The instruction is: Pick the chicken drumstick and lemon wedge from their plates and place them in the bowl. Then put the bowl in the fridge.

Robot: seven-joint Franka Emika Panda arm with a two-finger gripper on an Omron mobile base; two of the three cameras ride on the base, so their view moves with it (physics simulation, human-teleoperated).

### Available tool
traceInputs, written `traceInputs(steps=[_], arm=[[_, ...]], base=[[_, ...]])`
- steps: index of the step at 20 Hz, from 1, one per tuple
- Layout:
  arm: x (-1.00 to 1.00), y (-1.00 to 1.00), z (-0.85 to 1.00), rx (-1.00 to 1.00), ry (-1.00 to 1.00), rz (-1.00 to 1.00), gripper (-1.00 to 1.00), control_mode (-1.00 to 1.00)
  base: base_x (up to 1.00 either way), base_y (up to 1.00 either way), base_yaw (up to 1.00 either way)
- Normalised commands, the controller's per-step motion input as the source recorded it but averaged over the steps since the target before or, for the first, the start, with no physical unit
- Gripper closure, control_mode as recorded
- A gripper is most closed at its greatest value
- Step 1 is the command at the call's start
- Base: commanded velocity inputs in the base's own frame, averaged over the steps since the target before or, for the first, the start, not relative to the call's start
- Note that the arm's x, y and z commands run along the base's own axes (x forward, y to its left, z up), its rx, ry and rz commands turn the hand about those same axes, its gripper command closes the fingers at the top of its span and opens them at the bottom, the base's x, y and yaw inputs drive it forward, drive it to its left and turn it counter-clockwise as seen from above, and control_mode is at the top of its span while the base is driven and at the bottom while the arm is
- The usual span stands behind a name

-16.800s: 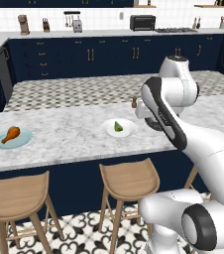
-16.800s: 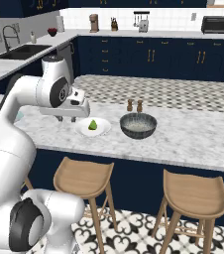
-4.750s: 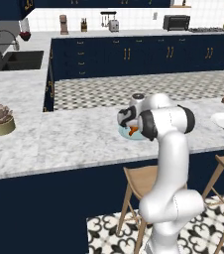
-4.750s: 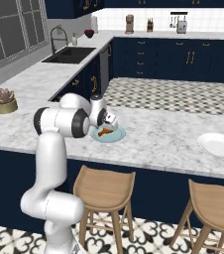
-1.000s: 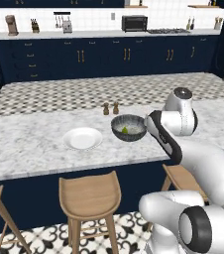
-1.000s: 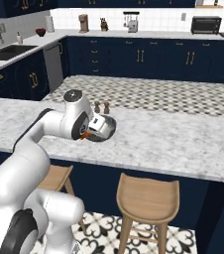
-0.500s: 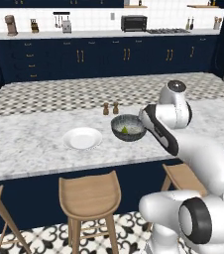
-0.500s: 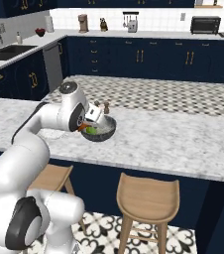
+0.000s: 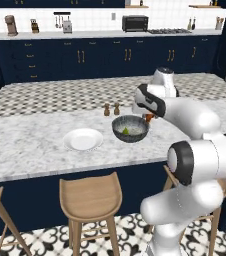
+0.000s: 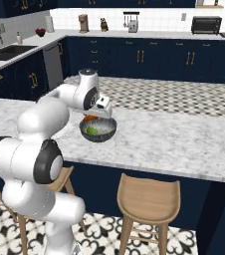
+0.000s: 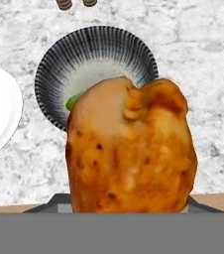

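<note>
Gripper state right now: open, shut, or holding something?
Gripper: shut on the orange-brown chicken drumstick, held above the dark grey bowl.

base views: behind arm, flanking | share bowl [image 9: 130,128] | hand: close above

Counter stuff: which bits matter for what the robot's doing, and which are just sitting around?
In use: chicken drumstick held in the gripper; lemon wedge inside the bowl.
Lying about: white plate, two shakers, wooden stools.
</note>
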Motion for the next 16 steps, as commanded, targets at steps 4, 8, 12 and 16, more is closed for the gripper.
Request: traceInputs(steps=[4,8,12,16], arm=[[0.61,0.38,-0.9,-0.01,-0.03,0.07,1.0,-1.0],[0.18,0.29,-0.81,-0.04,-0.22,0.04,1.0,-1.0],[0.42,0.05,-0.42,-0.08,-0.23,0.0,1.0,-1.0],[0.47,0.0,-0.2,0.0,-0.04,0.0,1.0,-1.0]], base=[[0.0,0.0,0.0],[0.0,0.0,0.0],[0.0,0.0,0.0],[0.0,0.0,0.0]])
